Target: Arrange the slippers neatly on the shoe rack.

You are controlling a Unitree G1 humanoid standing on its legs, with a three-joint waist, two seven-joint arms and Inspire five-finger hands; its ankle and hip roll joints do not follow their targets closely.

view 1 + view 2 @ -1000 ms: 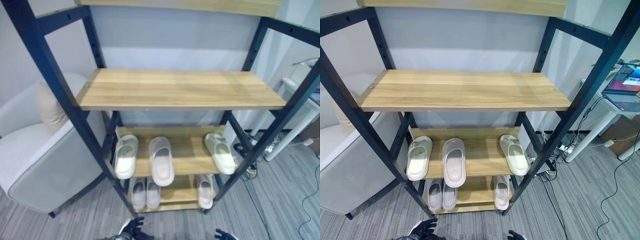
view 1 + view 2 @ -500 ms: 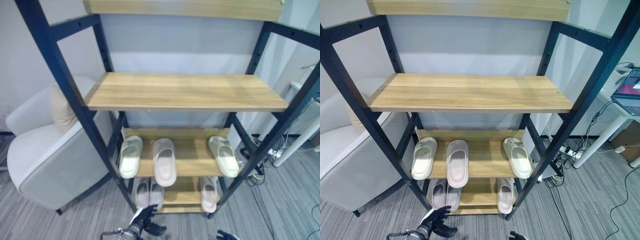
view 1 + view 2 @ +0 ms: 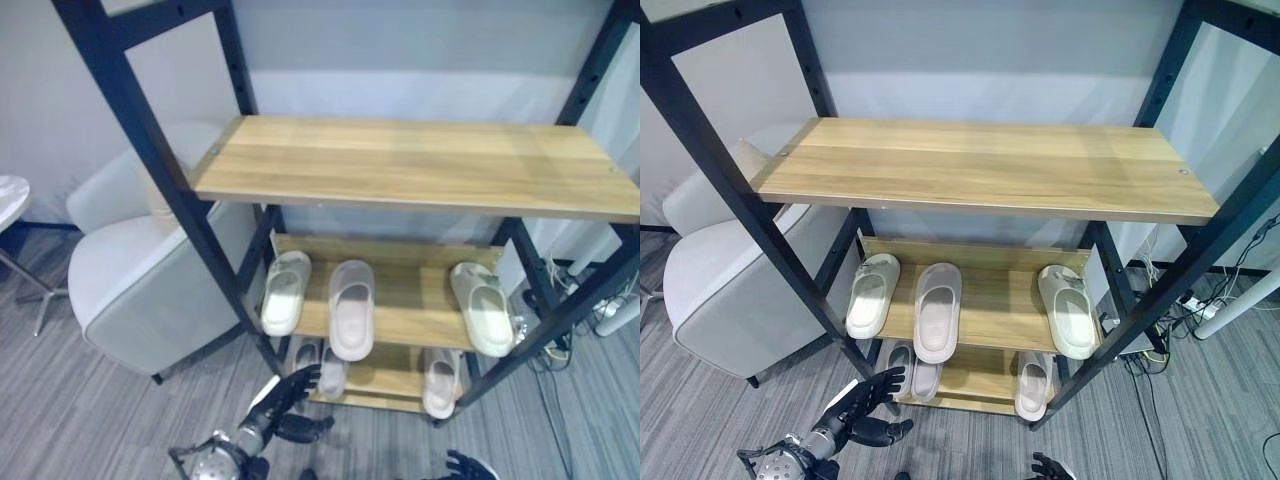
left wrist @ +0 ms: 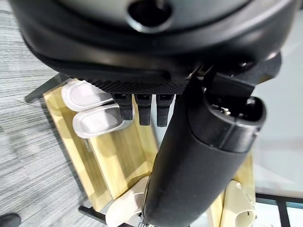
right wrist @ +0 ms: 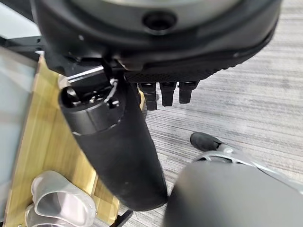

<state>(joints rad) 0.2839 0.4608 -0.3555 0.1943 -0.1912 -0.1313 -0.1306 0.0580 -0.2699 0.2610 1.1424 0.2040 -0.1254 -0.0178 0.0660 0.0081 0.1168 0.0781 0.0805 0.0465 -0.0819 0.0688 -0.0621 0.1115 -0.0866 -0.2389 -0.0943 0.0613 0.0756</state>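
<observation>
The shoe rack (image 3: 420, 165) has a black frame and wooden shelves. On its second shelf from the floor lie a cream slipper (image 3: 285, 292) at the left, a pinkish slipper (image 3: 351, 308) beside it and a cream slipper (image 3: 486, 308) at the right. The bottom shelf holds two pale slippers (image 3: 322, 358) side by side on the left and one slipper (image 3: 438, 382) on the right. My left hand (image 3: 287, 398) hovers open and empty just in front of the bottom shelf's left corner. My right hand (image 3: 462, 466) hangs low over the floor, open and empty.
A light grey armchair (image 3: 150, 280) with a beige cushion stands left of the rack. A round white table (image 3: 10, 195) is at the far left. Cables and a power strip (image 3: 1160, 345) lie on the grey floor at the rack's right.
The camera has shifted left and down. My left hand has risen and reached forward toward the bottom shelf with fingers spread. The slippers lie as before.
</observation>
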